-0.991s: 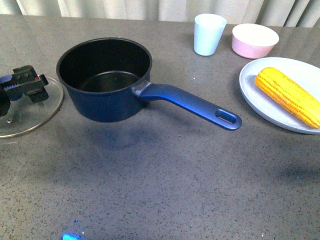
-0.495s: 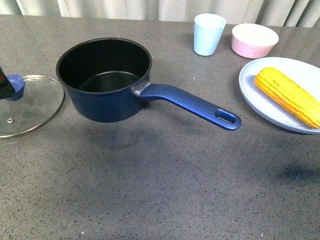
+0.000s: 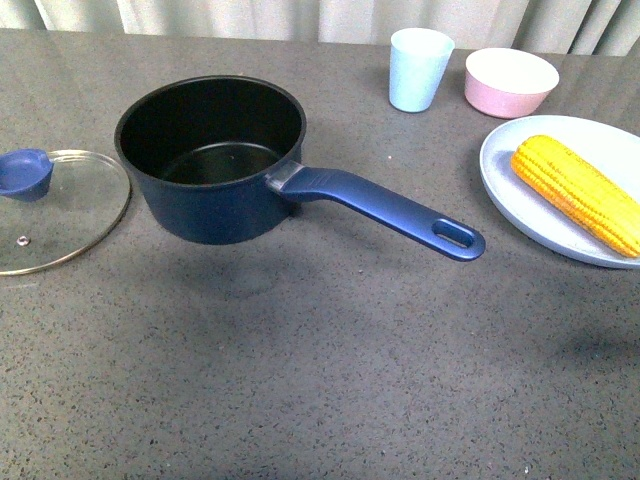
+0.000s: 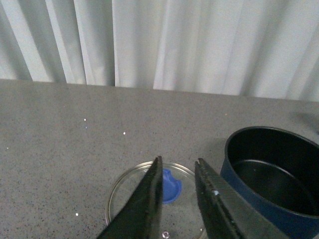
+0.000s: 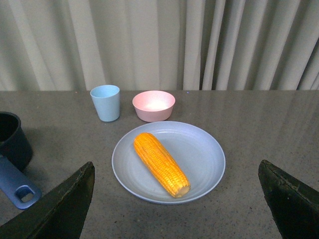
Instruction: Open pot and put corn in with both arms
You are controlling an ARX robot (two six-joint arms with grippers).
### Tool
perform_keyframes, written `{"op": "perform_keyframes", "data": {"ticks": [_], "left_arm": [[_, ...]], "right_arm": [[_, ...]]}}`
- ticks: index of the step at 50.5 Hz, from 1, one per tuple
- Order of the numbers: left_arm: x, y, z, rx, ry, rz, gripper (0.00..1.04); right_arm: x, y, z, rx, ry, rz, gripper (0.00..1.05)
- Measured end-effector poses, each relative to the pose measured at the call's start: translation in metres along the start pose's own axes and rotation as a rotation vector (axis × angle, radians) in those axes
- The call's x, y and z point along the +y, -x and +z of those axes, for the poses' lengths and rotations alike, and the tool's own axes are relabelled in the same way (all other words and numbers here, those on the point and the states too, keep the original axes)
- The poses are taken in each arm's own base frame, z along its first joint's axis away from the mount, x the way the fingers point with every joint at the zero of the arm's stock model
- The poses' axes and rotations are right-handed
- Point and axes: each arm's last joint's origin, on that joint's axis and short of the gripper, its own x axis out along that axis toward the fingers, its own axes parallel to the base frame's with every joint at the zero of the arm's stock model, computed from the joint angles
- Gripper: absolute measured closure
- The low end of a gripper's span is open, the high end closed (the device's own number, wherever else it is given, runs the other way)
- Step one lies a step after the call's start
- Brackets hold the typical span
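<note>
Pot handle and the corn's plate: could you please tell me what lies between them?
Nothing: the front view shows only bare grey tabletop between the pot handle and the plate holding the corn.

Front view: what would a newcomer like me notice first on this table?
The open dark blue pot stands left of centre, its long handle pointing toward the right. Its glass lid lies flat at the far left, and a bright yellow corn cob rests on a pale plate at the right.
</note>
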Motion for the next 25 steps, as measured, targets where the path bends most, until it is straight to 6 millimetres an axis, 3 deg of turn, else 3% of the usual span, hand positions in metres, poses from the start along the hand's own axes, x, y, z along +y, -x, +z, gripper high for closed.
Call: {"op": "perform_keyframes", "data": {"ticks": [5,25], "left_arm": [[0.000,0.011,0.002,-0.011,-0.003,-0.004,1.03],[0.000,0.045,0.004,-0.014,-0.008,-0.006,1.03]], "right_arm": [[0.000,0.000,0.000,0.000,0.000,0.000,0.09],[0.000,0.000,0.000,0.000,0.000,0.000,0.09]]}}
